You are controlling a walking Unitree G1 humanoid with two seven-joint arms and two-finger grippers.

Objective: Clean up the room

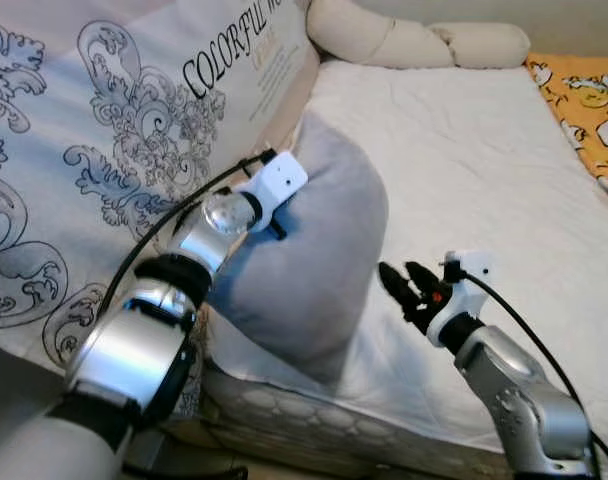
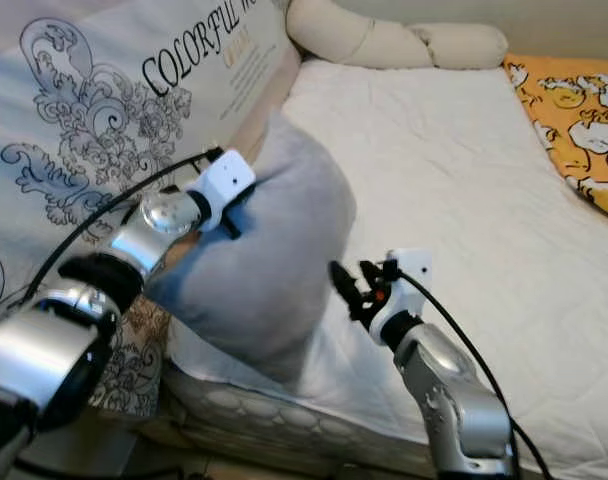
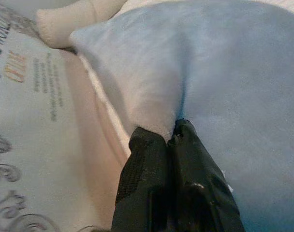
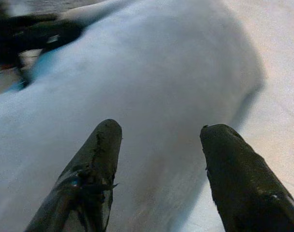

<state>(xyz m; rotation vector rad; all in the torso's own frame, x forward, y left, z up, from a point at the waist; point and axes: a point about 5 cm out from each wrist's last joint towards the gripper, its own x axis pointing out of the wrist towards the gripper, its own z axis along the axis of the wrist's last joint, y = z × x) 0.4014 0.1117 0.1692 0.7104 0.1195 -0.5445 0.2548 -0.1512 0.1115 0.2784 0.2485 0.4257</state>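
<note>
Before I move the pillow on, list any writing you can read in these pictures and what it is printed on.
"COLORFUL", black capitals on the big white fabric panel with grey scroll ornaments, by the grey-blue pillow; the next word is cut off.
Orange word beneath it: too blurred to read.
Small lines of print under that: too small to read.

Both arms are brushed silver tubes broken by black bands at the joints. The left arm (image 1: 149,330) ends in a shiny chrome ball wrist topped by a white camera block with one small dark lens. The right arm (image 1: 514,385) carries a white wrist housing with a red spot at its 9 o'clock side. A thin black cable loops along each arm. The fingers (image 4: 243,181) are long, matte black and scuffed.
</note>
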